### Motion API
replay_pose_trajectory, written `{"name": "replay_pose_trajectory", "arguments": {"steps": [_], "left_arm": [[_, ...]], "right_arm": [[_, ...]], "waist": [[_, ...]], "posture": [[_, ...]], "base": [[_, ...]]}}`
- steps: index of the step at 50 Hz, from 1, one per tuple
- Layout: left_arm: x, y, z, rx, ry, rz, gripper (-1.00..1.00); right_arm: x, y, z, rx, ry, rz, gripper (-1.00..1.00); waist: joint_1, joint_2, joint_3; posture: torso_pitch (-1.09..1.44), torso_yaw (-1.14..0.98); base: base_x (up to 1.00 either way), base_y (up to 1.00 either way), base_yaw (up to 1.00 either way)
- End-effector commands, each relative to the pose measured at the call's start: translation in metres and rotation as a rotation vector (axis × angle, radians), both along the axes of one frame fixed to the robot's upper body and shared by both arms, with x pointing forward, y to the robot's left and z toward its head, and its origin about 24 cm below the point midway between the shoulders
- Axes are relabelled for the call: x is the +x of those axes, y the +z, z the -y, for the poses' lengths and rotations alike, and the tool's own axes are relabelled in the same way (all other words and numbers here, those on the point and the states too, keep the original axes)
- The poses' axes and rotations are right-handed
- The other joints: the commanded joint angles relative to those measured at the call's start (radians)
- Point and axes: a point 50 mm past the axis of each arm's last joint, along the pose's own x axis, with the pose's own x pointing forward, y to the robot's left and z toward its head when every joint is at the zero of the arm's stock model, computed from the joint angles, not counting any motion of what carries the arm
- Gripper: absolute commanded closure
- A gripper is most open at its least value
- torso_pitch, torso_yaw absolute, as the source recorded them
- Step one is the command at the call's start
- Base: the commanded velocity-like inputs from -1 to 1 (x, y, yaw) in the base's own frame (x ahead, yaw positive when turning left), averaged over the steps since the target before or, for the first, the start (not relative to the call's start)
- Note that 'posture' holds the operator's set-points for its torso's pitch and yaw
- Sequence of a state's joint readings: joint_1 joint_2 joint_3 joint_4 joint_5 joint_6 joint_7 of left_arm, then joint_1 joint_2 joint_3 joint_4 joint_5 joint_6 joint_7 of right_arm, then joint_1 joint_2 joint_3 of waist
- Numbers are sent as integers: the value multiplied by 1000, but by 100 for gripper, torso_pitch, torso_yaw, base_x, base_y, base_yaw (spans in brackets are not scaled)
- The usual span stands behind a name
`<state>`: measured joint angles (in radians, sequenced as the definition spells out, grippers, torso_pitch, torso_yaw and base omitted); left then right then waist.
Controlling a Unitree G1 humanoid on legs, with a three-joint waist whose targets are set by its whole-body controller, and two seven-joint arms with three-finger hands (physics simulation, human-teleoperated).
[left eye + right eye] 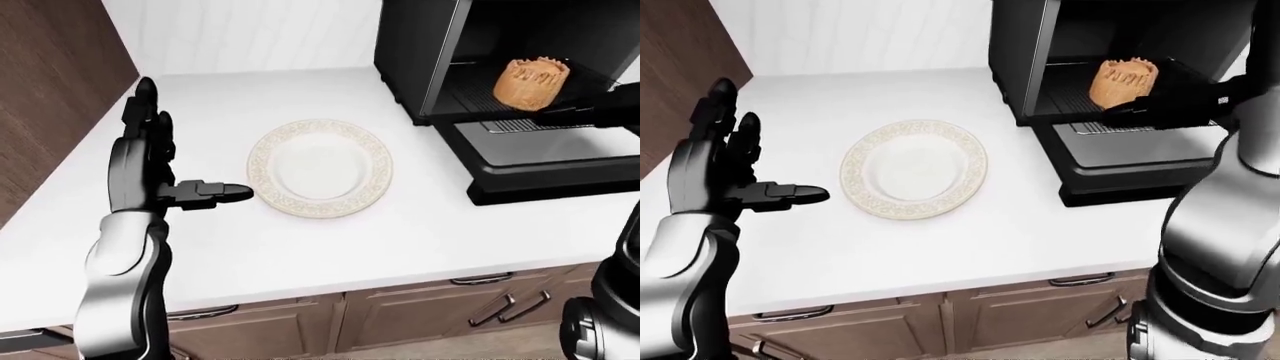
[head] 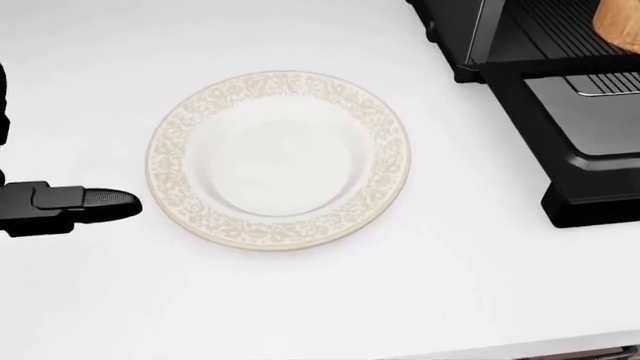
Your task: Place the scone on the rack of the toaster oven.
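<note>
Your right hand [image 1: 1170, 101] reaches into the open toaster oven [image 1: 1120, 45] at the worktop's [image 1: 300, 247] far right corner, where the scone [image 1: 531, 82] sits on the rack [image 1: 470, 94]; you cannot tell whether the fingers grip it or merely rest against it. Your left hand [image 1: 150, 161] hovers over the worktop's left side, fingers spread wide and holding nothing. The plate [image 2: 380, 142] lies empty between the hand and the oven.

a smooth white countertop [image 1: 300, 247] runs across the scene, lit evenly. below its near edge sit brown wooden cabinet fronts [image 1: 400, 319] with curved metal handles [image 1: 482, 280]. a white panelled wall [image 1: 250, 30] stands far, and a dark brown wooden panel [image 1: 50, 82] rises at left.
</note>
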<state>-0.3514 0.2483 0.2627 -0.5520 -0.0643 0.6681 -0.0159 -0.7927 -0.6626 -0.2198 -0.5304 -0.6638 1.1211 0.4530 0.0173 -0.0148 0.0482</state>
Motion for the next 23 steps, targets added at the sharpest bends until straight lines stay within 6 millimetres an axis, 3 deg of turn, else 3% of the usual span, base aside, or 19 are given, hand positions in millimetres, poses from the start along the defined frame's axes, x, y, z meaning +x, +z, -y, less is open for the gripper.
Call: {"name": "replay_pose_trajectory", "arguments": {"steps": [1, 8, 15, 23], "left_arm": [[-4, 15, 3, 21, -6, 84, -100], [-4, 15, 3, 24, -8, 83, -100], [-5, 14, 2, 23, -5, 83, -100], [-7, 15, 1, 23, -3, 85, -100]], "right_arm": [[-14, 13, -4, -35, -10, 66, -100], [-20, 8, -22, -81, 73, 63, -100], [-26, -10, -46, -81, 177, 57, -100], [-32, -29, -59, -80, 228, 23, -100]], "waist": [[-1, -2, -24], [-7, 6, -23], [-11, 15, -25], [-15, 25, -28]], "posture": [[0, 0], [0, 0], [0, 0], [0, 0]], "base": [[0, 0, 0], [0, 0, 0], [0, 0, 0], [0, 0, 0]]}}
